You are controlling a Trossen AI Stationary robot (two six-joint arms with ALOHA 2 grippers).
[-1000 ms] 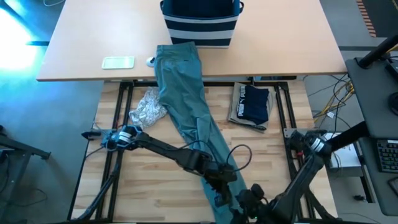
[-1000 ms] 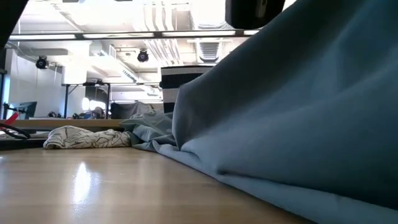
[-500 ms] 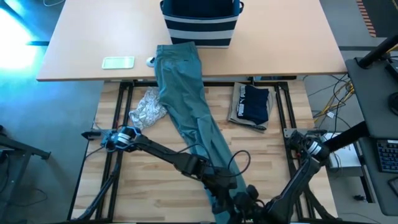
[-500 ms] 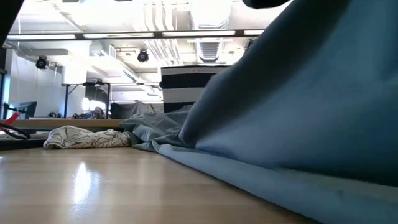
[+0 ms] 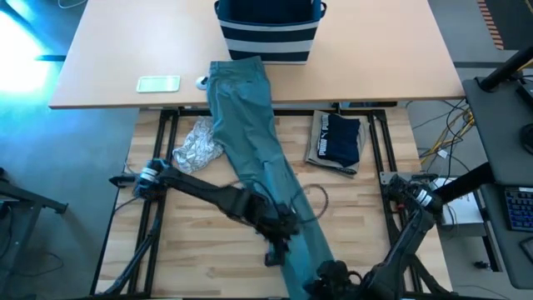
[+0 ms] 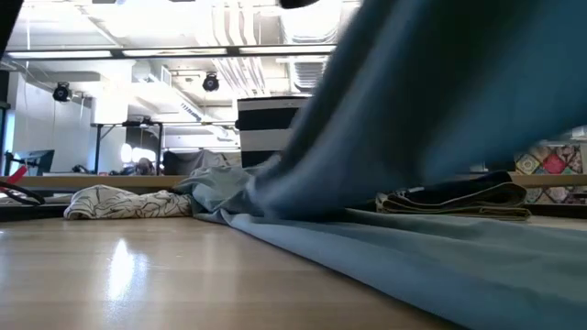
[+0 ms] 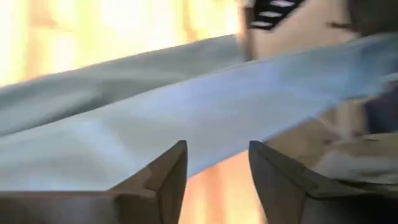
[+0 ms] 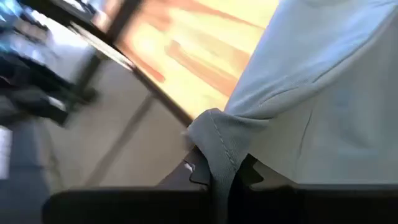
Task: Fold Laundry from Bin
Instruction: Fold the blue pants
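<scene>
- Patterned garment (image 5: pixel 196 145) – crumpled at left of centre in the high view, on the wooden table (image 5: pixel 200 242), touching the left edge of the teal garment.
- Left gripper (image 5: pixel 275 252) – below centre in the high view, at the teal garment's left edge; in the left wrist view its fingers (image 7: pixel 163 175) stand apart with nothing between them.
- Teal garment (image 5: pixel 254 133) – a long strip running from just below the bin down to the bottom edge of the high view, right of centre; it fills the right half of the low view.
- Bin (image 5: pixel 268 32) – navy with white stripes, top centre, on the farther tan table (image 5: pixel 117 58).
- Right gripper (image 5: pixel 331 273) – bottom centre-right, at the teal garment's lower end; the right wrist view shows its jaws closed on a fold of teal cloth.
- Navy garment (image 5: pixel 340 139) – folded, right of centre, lying on a tan garment (image 5: pixel 317 150), apart from the teal one.
</scene>
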